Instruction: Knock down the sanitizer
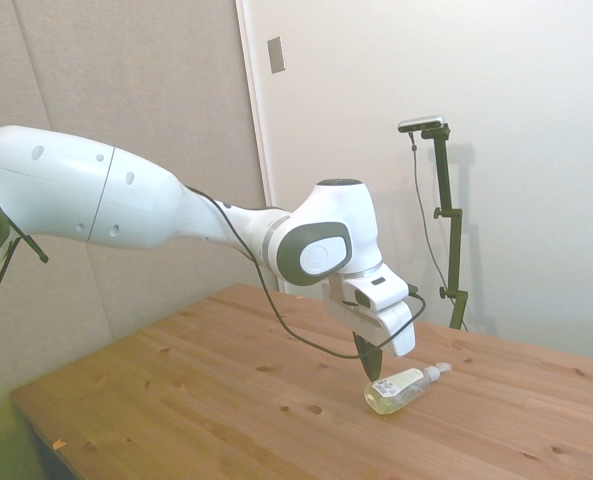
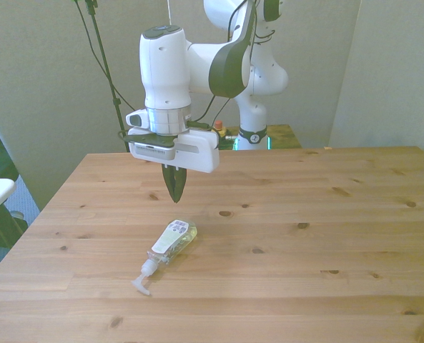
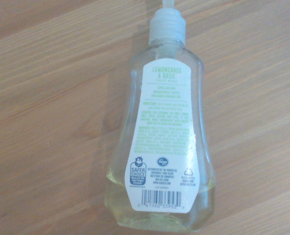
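Already the small clear plastic sanitizer bottle [image 2: 173, 241] of pale yellowish liquid lies flat on the wooden bench [image 2: 326, 243], white pump pointing toward 7 o'clock in the front view. The end effector [image 2: 176, 189] hangs just above its base, fingers pressed together, holding nothing. The knock-down looks done; next is only lifting clear. In the wrist view the pump tip is cut off.

clear glossy plastic sanitizer [image 3: 159, 147], knotty wooden table [image 2: 326, 236]

glossy white arm [image 1: 126, 205] with rounded shells and grey joint caps; a black cable loops along it to the white wrist block above the gripper [image 2: 176, 187]; dark tapered fingers [image 1: 368, 358].
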`<state>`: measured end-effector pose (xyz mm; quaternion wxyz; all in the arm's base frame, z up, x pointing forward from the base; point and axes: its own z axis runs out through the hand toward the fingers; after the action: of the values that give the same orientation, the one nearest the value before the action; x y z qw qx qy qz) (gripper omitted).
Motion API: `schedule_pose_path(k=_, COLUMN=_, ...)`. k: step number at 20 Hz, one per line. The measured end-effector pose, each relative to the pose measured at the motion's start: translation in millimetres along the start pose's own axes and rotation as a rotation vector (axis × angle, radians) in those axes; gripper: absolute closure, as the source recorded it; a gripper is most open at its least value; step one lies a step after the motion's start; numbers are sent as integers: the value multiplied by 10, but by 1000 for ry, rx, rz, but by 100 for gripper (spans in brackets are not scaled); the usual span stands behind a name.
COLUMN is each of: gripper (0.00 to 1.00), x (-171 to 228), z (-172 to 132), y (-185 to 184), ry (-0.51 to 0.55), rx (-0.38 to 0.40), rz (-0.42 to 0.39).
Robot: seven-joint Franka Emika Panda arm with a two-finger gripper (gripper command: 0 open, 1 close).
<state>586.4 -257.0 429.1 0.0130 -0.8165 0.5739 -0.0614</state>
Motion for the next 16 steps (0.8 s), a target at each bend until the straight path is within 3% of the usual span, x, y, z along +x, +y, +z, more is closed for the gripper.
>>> schedule_pose_path(k=16, gripper=0, x=-560, z=-250, y=271, ry=-39, rx=8, rz=-107)
